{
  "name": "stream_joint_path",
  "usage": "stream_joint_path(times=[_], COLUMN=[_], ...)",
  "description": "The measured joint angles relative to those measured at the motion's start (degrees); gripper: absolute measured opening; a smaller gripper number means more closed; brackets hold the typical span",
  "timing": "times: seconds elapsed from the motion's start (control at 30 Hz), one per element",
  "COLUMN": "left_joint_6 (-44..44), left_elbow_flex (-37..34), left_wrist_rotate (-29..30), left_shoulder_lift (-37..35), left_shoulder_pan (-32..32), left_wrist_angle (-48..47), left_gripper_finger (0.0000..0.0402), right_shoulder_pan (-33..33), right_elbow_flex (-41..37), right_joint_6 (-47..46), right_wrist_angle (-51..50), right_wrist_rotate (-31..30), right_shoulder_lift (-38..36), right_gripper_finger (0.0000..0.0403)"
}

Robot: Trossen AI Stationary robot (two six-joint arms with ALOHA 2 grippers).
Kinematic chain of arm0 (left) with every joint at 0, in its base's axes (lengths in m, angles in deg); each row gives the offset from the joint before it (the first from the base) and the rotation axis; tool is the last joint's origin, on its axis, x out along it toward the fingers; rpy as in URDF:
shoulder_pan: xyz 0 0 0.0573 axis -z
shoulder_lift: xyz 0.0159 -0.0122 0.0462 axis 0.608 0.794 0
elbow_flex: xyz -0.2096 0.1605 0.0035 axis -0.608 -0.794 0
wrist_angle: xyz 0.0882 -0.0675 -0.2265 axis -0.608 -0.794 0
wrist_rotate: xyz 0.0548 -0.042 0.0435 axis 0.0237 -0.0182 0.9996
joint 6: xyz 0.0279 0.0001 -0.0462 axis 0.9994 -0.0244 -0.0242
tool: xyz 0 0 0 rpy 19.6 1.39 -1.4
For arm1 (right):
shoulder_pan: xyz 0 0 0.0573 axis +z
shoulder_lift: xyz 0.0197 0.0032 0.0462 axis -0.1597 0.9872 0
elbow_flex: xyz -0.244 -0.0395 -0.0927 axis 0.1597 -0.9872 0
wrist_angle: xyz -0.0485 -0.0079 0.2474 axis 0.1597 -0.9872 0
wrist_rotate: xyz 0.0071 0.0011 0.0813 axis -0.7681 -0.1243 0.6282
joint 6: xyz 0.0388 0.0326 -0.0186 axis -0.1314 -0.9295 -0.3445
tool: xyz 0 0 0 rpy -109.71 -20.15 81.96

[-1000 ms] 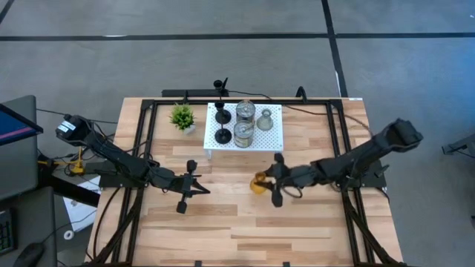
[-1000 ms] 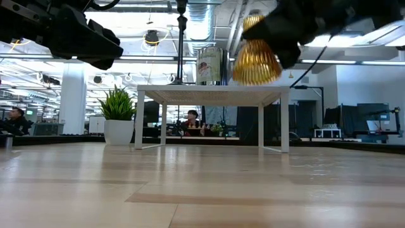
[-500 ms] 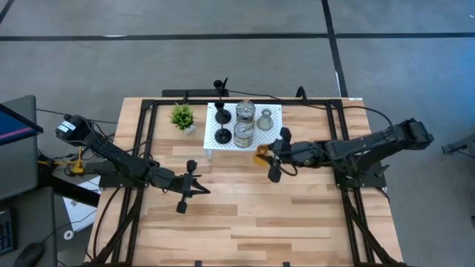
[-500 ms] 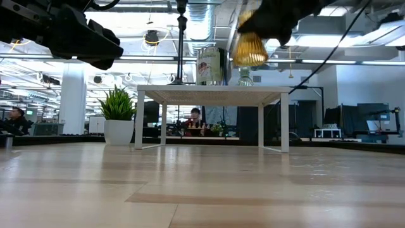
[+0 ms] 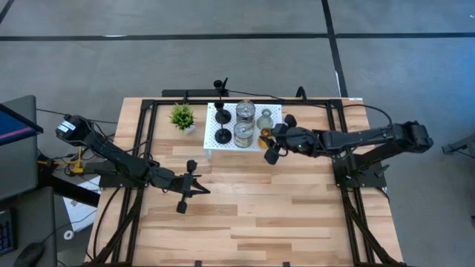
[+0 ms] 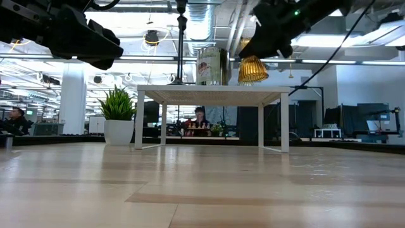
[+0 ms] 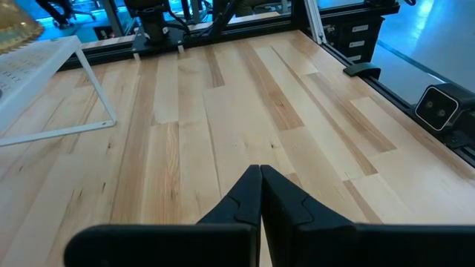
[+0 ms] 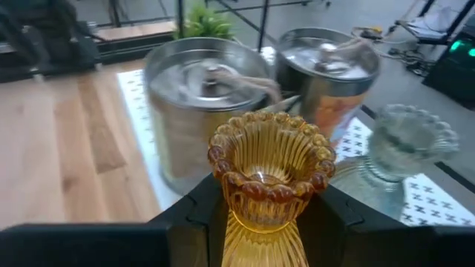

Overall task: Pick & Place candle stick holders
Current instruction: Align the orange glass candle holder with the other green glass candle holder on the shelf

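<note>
Two hands: right [image 5: 274,143] outstretched, gripping amber holder [image 8: 269,172]

Around your wooden table [image 5: 245,222] lies grey floor [image 5: 223,59] crossed by dark lines. Look level and you see white columns [image 6: 73,95], ceiling strip lights [image 6: 38,63], desks with equipment [image 6: 329,132] and a seated person [image 6: 200,120] beyond.

High view looked straight down; low view sat at tabletop height — both shared the white stand [image 5: 245,127] [image 6: 212,92]; wrist views looked close.
</note>
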Motion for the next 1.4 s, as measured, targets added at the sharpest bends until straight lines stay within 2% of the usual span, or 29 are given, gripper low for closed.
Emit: stream_joint_path(times=[0.13,0.3,0.83,1.13,1.4], left_joint_6=[0.0,0.0,0.01,0.0,0.0], left_elbow_flex=[0.0,0.0,0.0,0.0,0.0], left_wrist_rotate=[0.0,0.0,-0.02,-0.04,-0.04], left_shoulder_lift=[0.0,0.0,0.0,0.0,0.0], left_shoulder_pan=[0.0,0.0,0.0,0.01,0.0], left_wrist_angle=[0.0,0.0,0.02,0.03,0.02], left_gripper_finger=[0.0004,0.0004,0.0004,0.0004,0.0004], right_shoulder_pan=[-1.73,-3.54,-4.71,-4.96,-4.96], right_elbow_flex=[0.0,0.03,0.27,0.33,0.2], right_joint_6=[-1.11,-4.0,-6.72,-7.52,-7.3], right_wrist_angle=[0.0,0.13,1.36,1.25,0.03], right_wrist_rotate=[0.08,4.19,4.03,3.97,4.11], right_shoulder_lift=[0.0,0.52,4.38,6.07,4.72], right_gripper_finger=[0.012,0.012,0.0121,0.0142,0.0124])
